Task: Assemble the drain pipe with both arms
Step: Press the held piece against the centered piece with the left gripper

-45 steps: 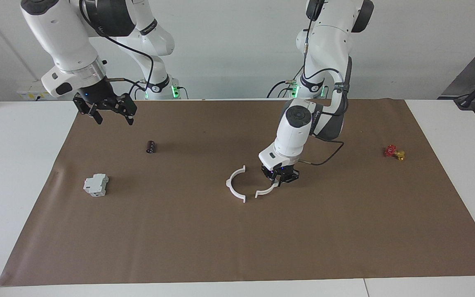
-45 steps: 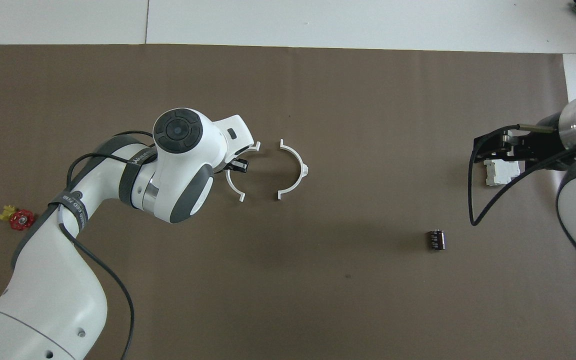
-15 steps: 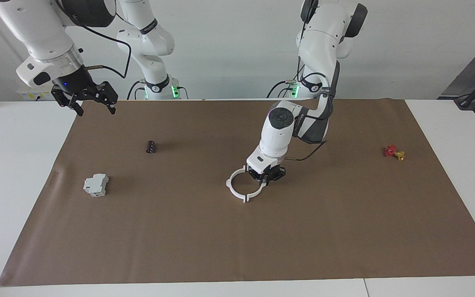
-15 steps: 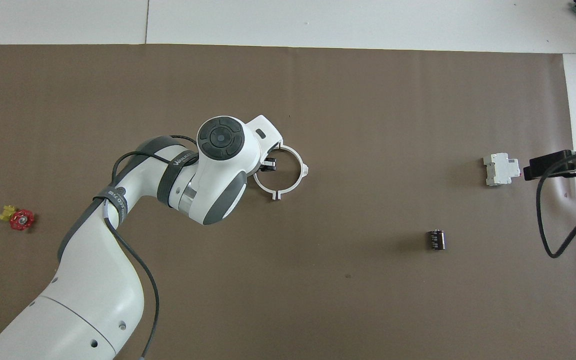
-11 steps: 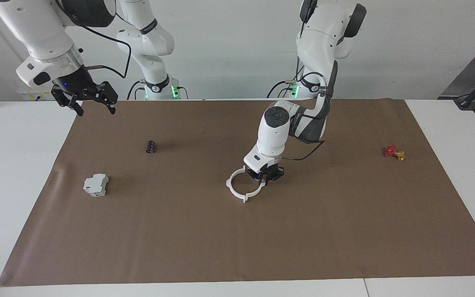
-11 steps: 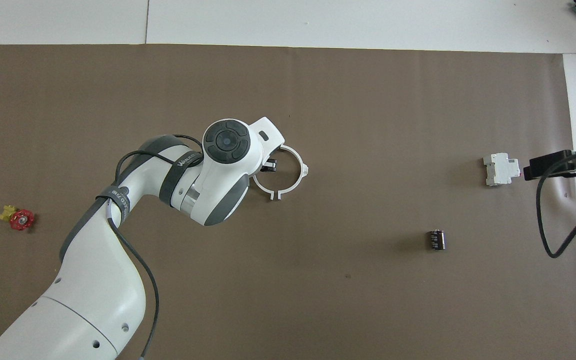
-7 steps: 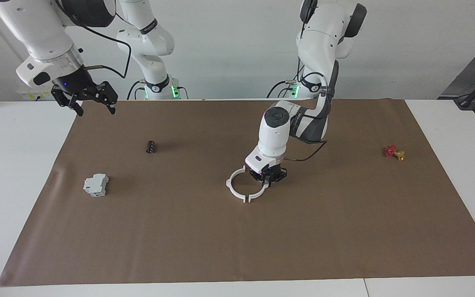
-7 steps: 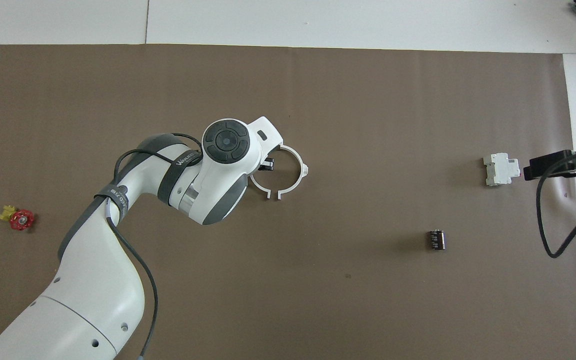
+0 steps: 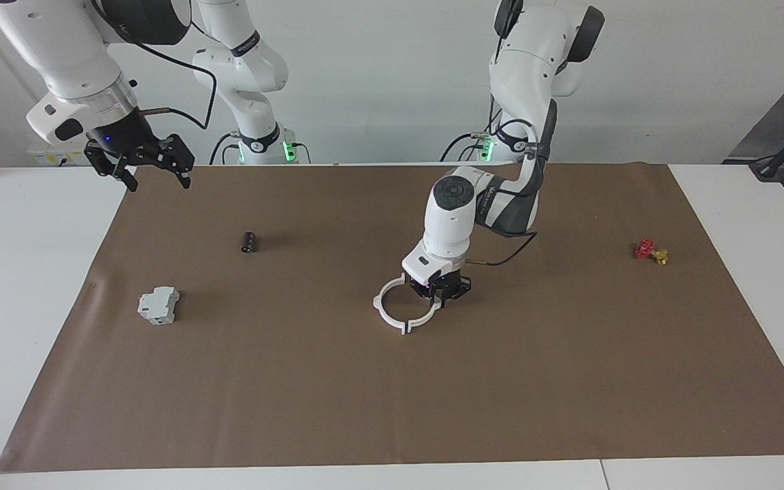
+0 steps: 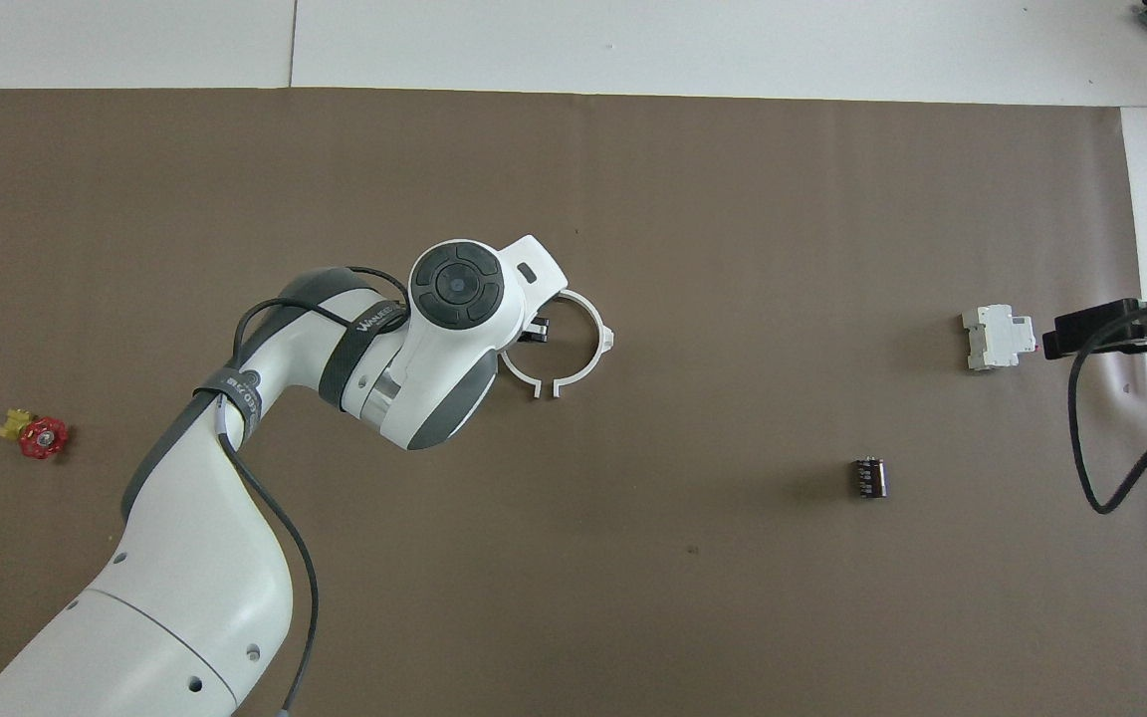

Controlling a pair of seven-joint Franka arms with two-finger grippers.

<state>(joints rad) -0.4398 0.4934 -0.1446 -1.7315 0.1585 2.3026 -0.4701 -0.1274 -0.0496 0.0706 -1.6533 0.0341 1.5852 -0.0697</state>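
drain pipe [image 9: 392, 314]: halves nearly a ring, mid-counter
left hand [image 9: 441, 295]: clamped on one half
right hand [image 9: 154, 175]: wide, empty, over counter's right side

Item: drain pipe [image 9: 392, 309], two thin white plastic half-ring pieces.
Free half [image 10: 588, 339]: lies flat on the brown mat [image 9: 569, 381], outer lug pointing toward the right arm's end of the table.
Second half [image 10: 519, 366]: flat at mat level, clamped in the left hand [image 9: 438, 297], partly hidden under it.
Joint: the halves face each other as a near-complete ring; a small gap shows at the end tabs nearer the robots.
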